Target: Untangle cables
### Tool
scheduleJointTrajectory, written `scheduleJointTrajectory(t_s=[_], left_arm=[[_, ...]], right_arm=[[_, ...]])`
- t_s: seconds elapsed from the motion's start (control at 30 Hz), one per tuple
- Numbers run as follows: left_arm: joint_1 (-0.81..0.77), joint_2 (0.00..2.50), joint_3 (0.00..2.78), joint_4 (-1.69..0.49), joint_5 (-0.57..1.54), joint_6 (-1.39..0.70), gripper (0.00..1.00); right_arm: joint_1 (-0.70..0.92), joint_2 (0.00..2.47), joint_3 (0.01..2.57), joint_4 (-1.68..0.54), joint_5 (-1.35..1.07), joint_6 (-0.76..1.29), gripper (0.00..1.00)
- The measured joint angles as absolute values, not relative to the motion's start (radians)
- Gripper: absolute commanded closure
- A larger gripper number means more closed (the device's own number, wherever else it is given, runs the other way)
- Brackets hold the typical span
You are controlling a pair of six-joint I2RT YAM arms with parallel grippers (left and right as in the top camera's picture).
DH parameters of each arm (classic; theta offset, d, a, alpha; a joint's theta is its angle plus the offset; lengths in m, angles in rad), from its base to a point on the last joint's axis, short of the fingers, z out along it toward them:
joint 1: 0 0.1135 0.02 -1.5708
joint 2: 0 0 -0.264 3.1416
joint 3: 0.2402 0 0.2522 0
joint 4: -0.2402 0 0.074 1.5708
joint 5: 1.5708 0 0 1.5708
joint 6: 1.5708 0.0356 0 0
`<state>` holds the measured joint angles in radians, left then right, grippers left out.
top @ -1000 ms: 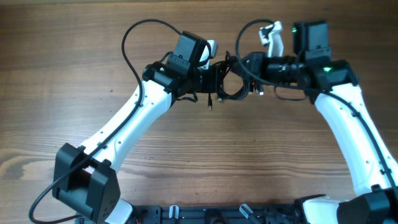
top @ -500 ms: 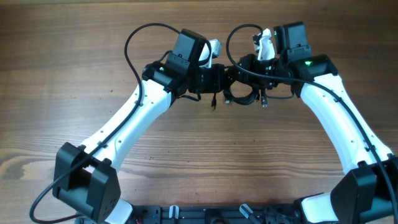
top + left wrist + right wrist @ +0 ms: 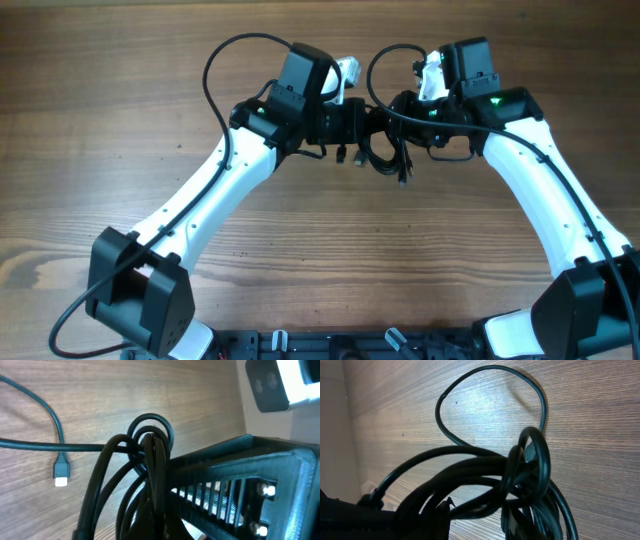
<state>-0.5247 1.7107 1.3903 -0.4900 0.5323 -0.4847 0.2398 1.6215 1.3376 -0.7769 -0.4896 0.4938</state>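
Observation:
The cables [image 3: 383,152] are a small bundle of thin black cords held above the table between my two grippers. Plug ends dangle below it [image 3: 404,180]. My left gripper [image 3: 352,125] is shut on the bundle's left side. My right gripper [image 3: 398,112] is part open at its right side, and the two nearly touch. In the left wrist view the coils [image 3: 145,460] fill the middle and one metal-tipped plug [image 3: 60,472] hangs to the left. In the right wrist view the knotted coils [image 3: 520,480] sit over my dark finger [image 3: 445,520], with one loose loop [image 3: 490,405] beyond.
Bare wooden table [image 3: 130,90] lies all around. The thicker black arm wires arch over each wrist: the left one [image 3: 215,65] and the right one [image 3: 385,55]. The arm bases stand at the front edge [image 3: 140,300].
My left gripper has moved slightly right toward the right gripper, closing the gap. The bundle has shifted slightly and a plug end now hangs lower.

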Motion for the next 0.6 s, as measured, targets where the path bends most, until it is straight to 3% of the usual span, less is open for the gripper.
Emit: scheduleJointTrajectory(t_s=[0.4, 0.6], left_arm=[[-0.513, 1.711, 1.390, -0.266, 0.632, -0.519, 0.96], [-0.464, 1.712, 1.390, -0.223, 0.707, -0.666, 0.96]], right_arm=[[0.232, 1.628, 1.332, -0.686, -0.497, 0.539, 0.65], [0.124, 1.631, 1.332, -0.602, -0.671, 0.564, 0.64]])
